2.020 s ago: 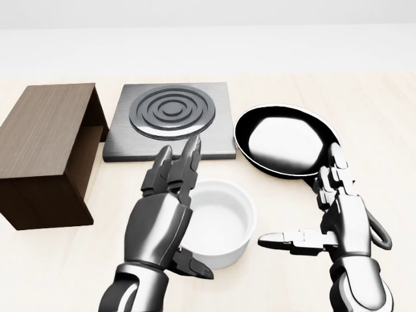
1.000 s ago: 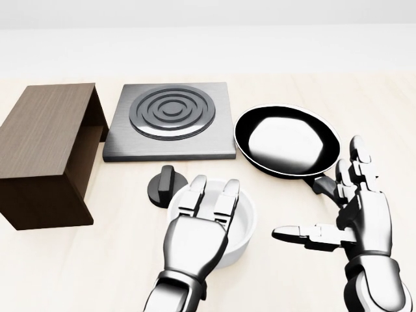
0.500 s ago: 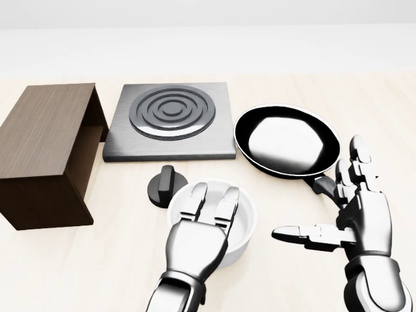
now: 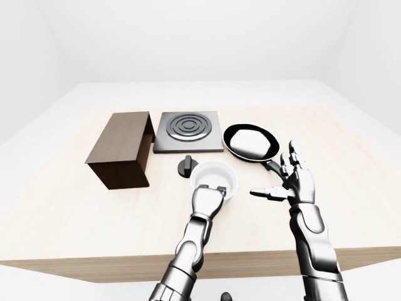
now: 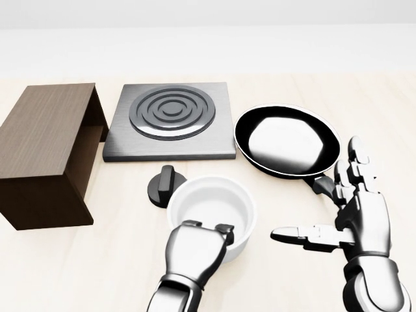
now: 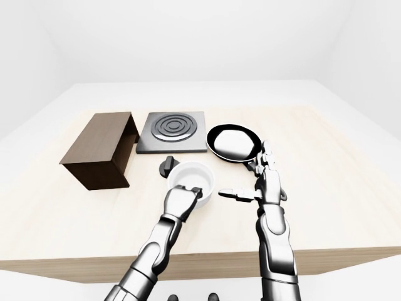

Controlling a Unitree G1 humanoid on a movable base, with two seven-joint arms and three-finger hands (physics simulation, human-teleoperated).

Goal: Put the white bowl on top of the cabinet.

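With my left hand (image 5: 194, 250) fingers curled over the bowl (image 5: 212, 212) rim and my right hand (image 5: 354, 221) spread empty, I should lift straight before swinging to the cabinet (image 5: 45, 149).

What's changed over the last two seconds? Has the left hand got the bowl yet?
The left hand swung from beside the white bowl to its near rim and curled its fingers over the edge, so it appears gripped but not lifted. The right hand drifted slightly right, staying open. Cabinet, pan, hotplate unchanged.

White bowl (image 5: 211, 211) near rim hidden behind left hand (image 5: 194, 250), frying pan (image 5: 286, 140) handle covered by right hand (image 5: 361, 224), both forearms cut by head view's bottom edge, cabinet (image 5: 45, 153) interior in shadow
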